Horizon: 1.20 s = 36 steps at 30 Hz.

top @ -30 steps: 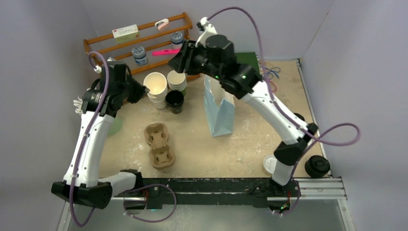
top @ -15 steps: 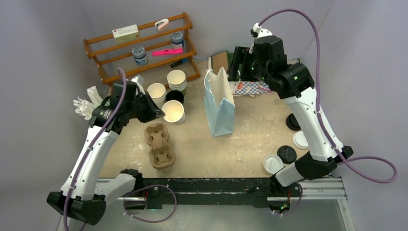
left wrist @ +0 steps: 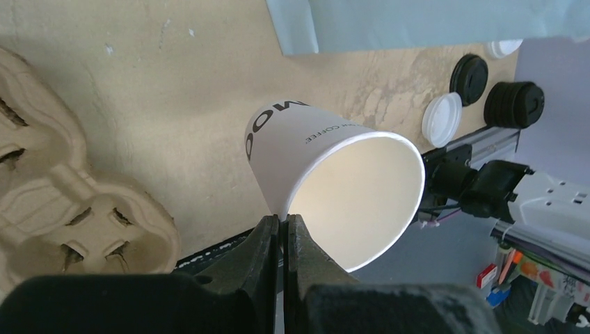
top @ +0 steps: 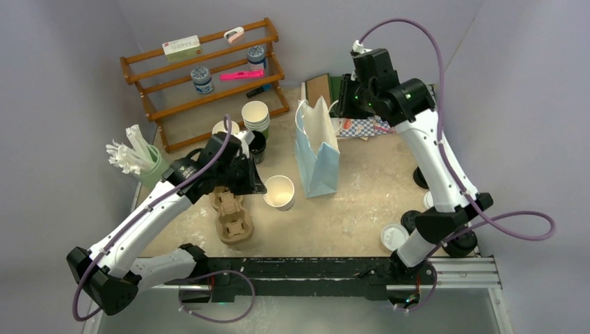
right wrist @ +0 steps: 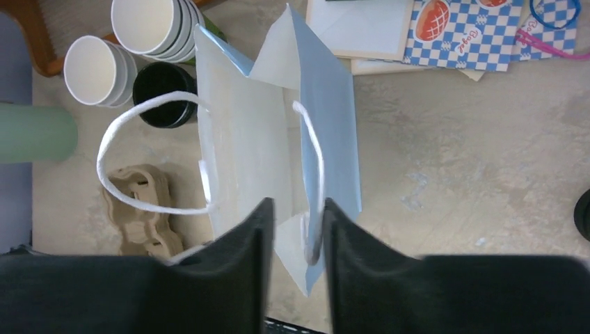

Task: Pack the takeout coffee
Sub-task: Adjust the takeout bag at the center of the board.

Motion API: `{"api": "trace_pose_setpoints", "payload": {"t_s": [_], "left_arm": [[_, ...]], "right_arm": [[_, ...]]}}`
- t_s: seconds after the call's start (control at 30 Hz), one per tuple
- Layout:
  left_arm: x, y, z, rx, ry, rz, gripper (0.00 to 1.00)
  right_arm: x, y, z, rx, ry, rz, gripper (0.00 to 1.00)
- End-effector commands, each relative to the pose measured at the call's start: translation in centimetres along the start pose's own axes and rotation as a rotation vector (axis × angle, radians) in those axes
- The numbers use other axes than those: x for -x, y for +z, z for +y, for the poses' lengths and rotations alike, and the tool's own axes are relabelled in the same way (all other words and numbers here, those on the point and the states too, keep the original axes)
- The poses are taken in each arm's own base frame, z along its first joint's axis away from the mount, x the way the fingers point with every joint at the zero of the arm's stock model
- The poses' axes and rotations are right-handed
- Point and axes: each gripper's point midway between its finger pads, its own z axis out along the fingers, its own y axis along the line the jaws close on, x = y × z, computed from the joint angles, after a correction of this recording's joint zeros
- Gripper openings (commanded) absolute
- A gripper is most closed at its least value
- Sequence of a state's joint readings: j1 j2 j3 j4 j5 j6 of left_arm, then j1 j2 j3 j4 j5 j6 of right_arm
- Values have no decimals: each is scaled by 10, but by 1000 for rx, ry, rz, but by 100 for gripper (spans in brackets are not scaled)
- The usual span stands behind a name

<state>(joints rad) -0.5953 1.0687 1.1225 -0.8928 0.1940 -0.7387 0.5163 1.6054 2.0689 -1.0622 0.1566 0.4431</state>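
Note:
My left gripper (top: 264,189) is shut on the rim of a cream-white takeout coffee cup (top: 280,193) with no lid on it. One finger is inside the rim and one outside (left wrist: 284,221). The cup (left wrist: 306,142) hangs tilted just right of the brown carrier (top: 229,212), near the blue paper bag (top: 316,149). A black cup (top: 256,142), also lidless, stands by the cream stacks. My right gripper (top: 342,104) is raised behind the bag, looking down into its open mouth (right wrist: 271,139). Its jaws (right wrist: 298,203) stand apart, with the bag's right handle cord showing in the gap.
Stacked lidless cream cups (top: 255,115) stand before the wooden shelf (top: 202,66). White lids (top: 394,236) and black lids (top: 415,221) lie at the front right, with a black stack (top: 459,240) beside them. A green holder of stirrers (top: 142,163) is at the left, checkered papers (top: 362,126) at the back.
My left arm carried the cream cup from the stacks forward and right, past the carrier. My right arm swung from above the cups to behind the bag, and its jaw gap widened, then narrowed.

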Motion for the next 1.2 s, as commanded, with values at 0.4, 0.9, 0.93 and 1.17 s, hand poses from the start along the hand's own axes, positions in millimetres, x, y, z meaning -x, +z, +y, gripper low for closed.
{"api": "trace_pose_setpoints", "payload": {"t_s": [0.4, 0.9, 0.93, 1.17], "left_arm": [[-30, 39, -16, -13, 201, 79, 0], [-41, 69, -35, -61, 262, 109, 0], [-43, 72, -38, -66, 268, 112, 0], [-55, 101, -52, -65, 284, 142, 0]], "right_arm": [[73, 11, 66, 260, -115, -165, 0], [108, 22, 46, 118, -131, -315, 88], [108, 16, 42, 104, -128, -327, 89], [100, -36, 8, 7, -106, -400, 93]]}}
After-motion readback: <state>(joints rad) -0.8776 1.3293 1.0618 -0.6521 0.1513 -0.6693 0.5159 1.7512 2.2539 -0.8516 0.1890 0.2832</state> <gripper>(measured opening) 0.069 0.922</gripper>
